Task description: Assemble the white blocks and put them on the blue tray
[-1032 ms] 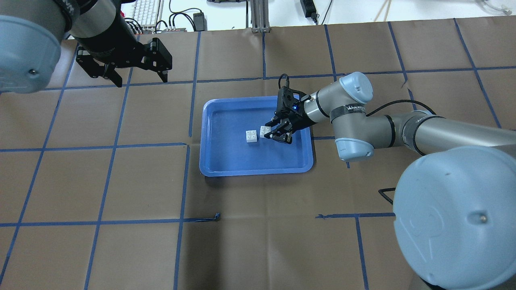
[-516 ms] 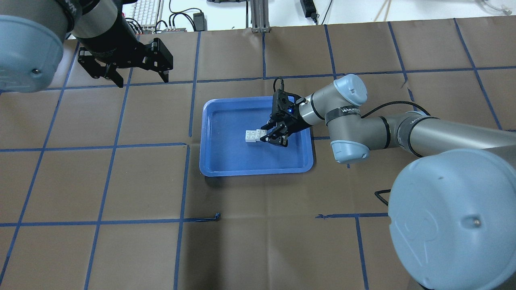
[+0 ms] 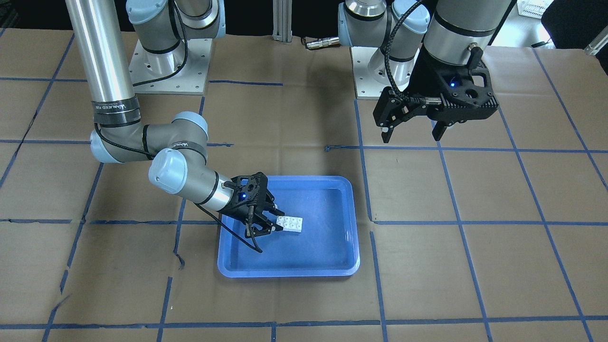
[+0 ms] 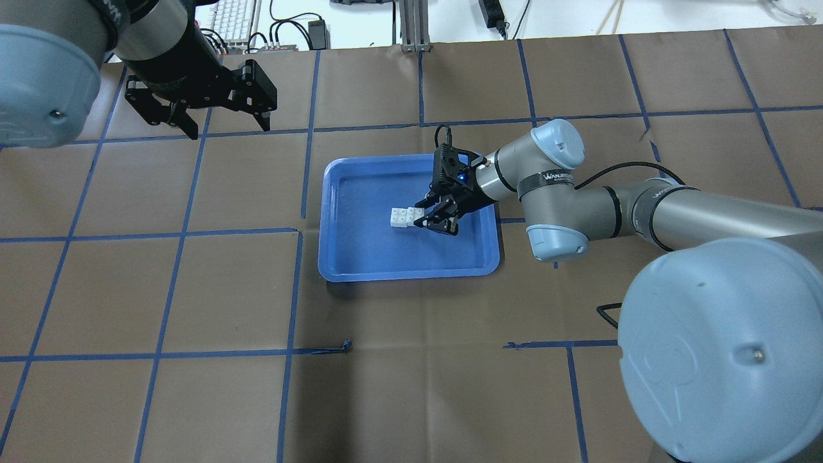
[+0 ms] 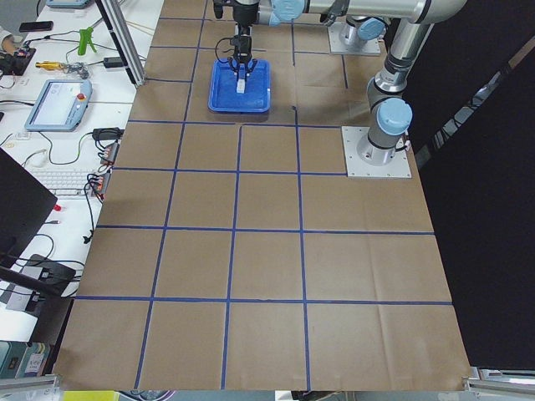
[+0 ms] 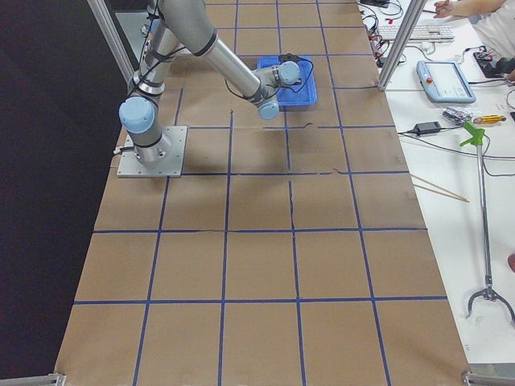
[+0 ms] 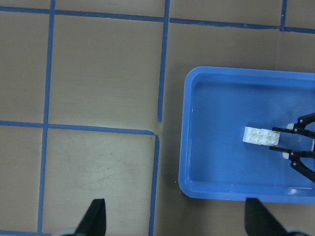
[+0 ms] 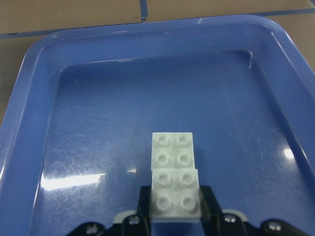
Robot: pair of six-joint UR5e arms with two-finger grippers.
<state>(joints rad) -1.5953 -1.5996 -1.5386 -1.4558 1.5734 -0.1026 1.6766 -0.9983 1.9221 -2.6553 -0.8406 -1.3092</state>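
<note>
1. We see the right gripper (image 4: 422,216) low inside the blue tray (image 4: 386,252), clamped narrowly on the first white block (image 8: 175,194).
2. It touches the second white block (image 8: 172,150); whether they are interlocked we cannot tell.
3. The left gripper (image 4: 227,131) hangs spread wide, empty, well apart from the tray.

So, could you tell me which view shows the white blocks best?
The right wrist-mounted view: the white blocks sit close, studs clear, end to end in the blue tray, the nearer between the right hand's fingers. Other views show them small; side views, barely.
</note>
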